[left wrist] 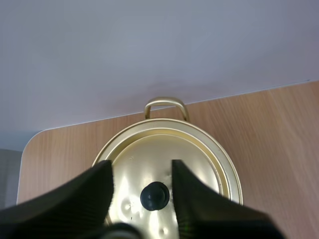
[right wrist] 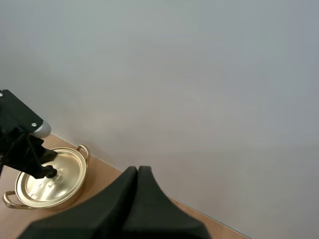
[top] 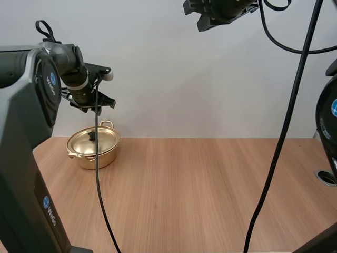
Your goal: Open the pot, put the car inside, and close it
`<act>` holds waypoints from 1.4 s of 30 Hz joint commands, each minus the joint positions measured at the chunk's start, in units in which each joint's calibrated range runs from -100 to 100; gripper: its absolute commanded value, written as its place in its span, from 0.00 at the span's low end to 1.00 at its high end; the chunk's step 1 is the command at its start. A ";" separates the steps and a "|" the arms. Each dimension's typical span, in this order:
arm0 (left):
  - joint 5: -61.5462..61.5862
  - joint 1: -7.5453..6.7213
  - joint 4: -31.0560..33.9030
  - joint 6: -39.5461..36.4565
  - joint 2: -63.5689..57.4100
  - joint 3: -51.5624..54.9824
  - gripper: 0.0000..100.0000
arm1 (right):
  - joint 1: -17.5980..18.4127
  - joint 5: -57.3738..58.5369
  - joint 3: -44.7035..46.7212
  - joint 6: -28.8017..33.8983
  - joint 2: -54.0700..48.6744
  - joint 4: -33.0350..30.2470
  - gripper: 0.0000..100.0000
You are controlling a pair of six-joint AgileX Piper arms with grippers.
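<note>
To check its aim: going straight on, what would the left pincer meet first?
The open left pincer would probably meet the black knob of the lid on the pot first; depth is unclear.

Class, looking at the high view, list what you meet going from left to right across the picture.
Pot with its lid on → right gripper up high → round hole in the table.

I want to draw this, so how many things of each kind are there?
pot: 1
lid: 1
grippers: 2, left gripper and right gripper
total: 4
</note>
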 commanded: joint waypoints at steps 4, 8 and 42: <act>-0.36 0.19 -0.15 -0.63 -7.39 0.00 0.00 | -0.02 0.00 0.02 7.90 0.29 -9.01 0.00; 0.61 0.19 -0.15 -0.63 -12.95 0.00 0.00 | -0.02 0.00 3.27 11.92 0.11 -10.21 0.00; -74.01 -4.91 -4.29 -8.97 -60.16 60.64 0.00 | 1.04 -87.27 94.15 7.42 -30.65 -11.16 0.00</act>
